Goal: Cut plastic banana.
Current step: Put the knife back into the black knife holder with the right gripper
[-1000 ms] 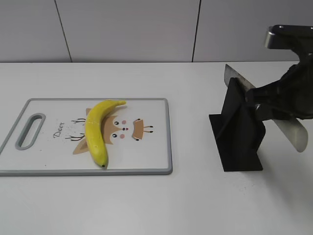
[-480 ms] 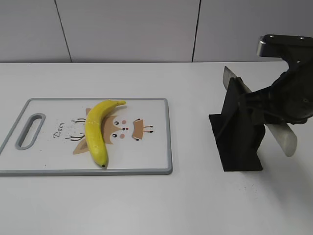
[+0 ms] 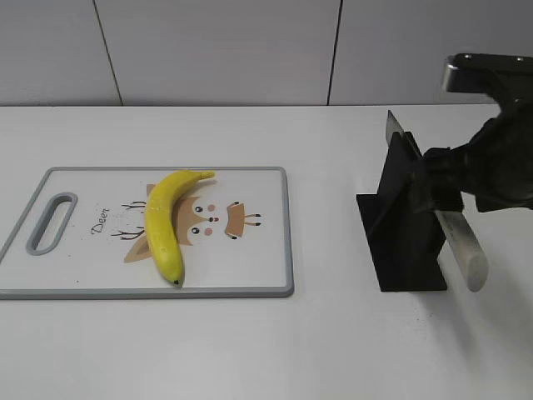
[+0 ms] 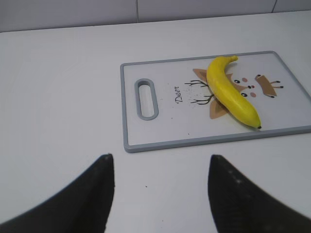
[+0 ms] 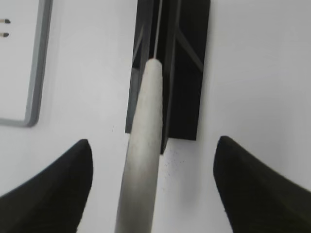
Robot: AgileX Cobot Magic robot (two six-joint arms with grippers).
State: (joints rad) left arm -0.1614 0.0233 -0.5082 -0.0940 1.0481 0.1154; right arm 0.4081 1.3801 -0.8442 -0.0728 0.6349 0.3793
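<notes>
The plastic banana [image 3: 163,225] is glossy yellow and lies on the white cutting board [image 3: 258,250] at the left, stem to the back; it also shows in the left wrist view [image 4: 231,92]. A knife with a grey handle [image 3: 462,246] sits slanted in a black holder [image 3: 404,225] at the right. My right gripper [image 3: 440,179] is at the holder. In the right wrist view its jaws [image 5: 153,141] are open wide on either side of the knife handle [image 5: 143,160], not touching it. My left gripper [image 4: 161,157] is open and empty over bare table, short of the board [image 4: 146,141].
The board has a grey rim and a handle slot [image 3: 50,221] at its left end. The black holder's base [image 5: 167,73] stands to the right of the board's corner [image 5: 34,73]. A grey wall runs behind the white table.
The knife's grey handle has swung down and to the left, closer to the holder. My right gripper has stayed in place and opened. The banana and board have not moved.
</notes>
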